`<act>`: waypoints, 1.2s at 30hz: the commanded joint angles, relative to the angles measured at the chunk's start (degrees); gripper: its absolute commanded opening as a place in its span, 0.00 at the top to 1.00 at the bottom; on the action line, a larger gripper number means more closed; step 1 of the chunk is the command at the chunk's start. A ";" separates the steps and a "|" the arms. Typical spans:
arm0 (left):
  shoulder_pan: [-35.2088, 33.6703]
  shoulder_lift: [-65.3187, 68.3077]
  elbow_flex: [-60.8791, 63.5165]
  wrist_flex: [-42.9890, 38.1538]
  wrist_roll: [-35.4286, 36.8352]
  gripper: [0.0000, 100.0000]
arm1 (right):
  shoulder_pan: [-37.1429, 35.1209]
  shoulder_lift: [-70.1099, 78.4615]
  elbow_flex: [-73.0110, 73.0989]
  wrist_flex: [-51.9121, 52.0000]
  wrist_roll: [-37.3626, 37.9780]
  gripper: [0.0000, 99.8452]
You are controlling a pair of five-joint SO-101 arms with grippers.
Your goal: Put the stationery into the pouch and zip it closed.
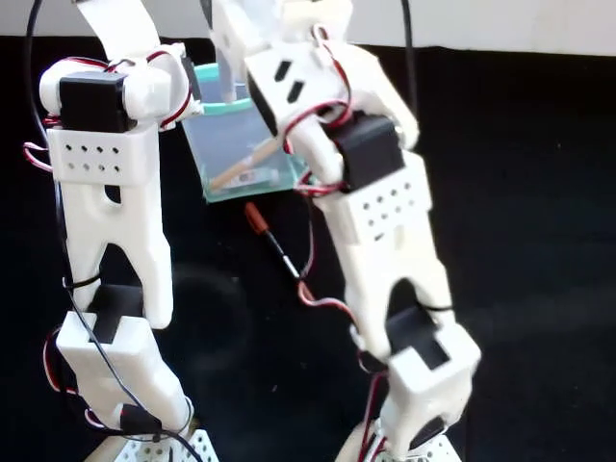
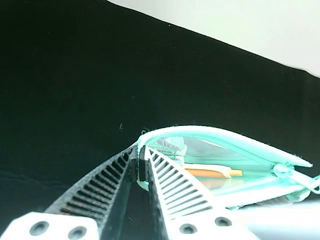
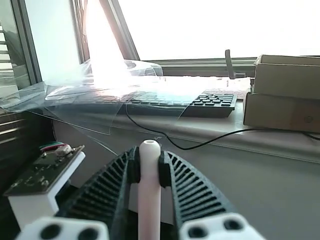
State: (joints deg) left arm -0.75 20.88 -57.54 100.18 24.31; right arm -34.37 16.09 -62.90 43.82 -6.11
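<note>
A see-through pouch (image 1: 252, 154) with a teal zip edge is held up at the back of the black table, its mouth open. An orange pencil (image 1: 245, 164) lies inside it. My left gripper (image 2: 140, 152) is shut on the corner of the pouch's (image 2: 225, 150) teal rim, with the orange pencil (image 2: 212, 172) showing through the opening. My right gripper (image 3: 149, 157) is shut on a white pen (image 3: 149, 200) that stands upright between the fingers, held above the pouch's mouth (image 1: 229, 82). A pen with a red cap (image 1: 269, 236) lies on the table just in front of the pouch.
Both white arms (image 1: 385, 221) reach over the middle of the black table (image 1: 520, 192), with red cables hanging along them. Behind the table, the right wrist view shows a ledge with a keyboard (image 3: 210, 102) and cardboard boxes (image 3: 285, 92).
</note>
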 commanded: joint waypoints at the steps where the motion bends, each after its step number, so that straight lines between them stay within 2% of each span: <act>1: -0.22 1.89 0.40 0.00 -0.35 0.99 | 0.48 5.93 -8.75 -1.45 1.93 0.99; 8: -0.13 1.89 0.40 0.09 -0.35 0.99 | 0.66 19.30 -25.01 0.40 2.11 0.99; 15: -0.22 1.89 0.40 0.09 -0.35 0.99 | 1.01 29.93 -38.90 10.42 1.67 0.99; 20: -0.40 2.07 0.48 -0.09 -0.35 0.99 | 0.84 29.49 -38.81 15.60 -0.26 0.99; 22: -0.48 2.07 0.48 -0.09 -0.35 0.99 | 1.01 28.00 -38.81 17.71 -4.22 0.93; 24: -0.48 2.07 0.48 -0.09 -0.35 0.99 | 1.01 26.07 -38.73 20.70 -7.56 0.83; 27: -0.48 2.15 0.48 -0.18 -0.35 0.99 | 0.75 23.16 -38.73 24.31 -8.70 0.72; 33: -0.48 2.24 0.48 -0.18 -0.35 0.99 | 0.57 17.80 -38.73 26.24 -8.00 0.70; 36: -0.57 2.24 0.48 -0.18 -0.35 0.99 | 3.30 14.11 -38.73 28.79 -8.26 0.70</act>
State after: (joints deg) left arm -0.75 21.23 -57.54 100.18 24.13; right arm -33.58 36.13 -95.08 70.90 -13.93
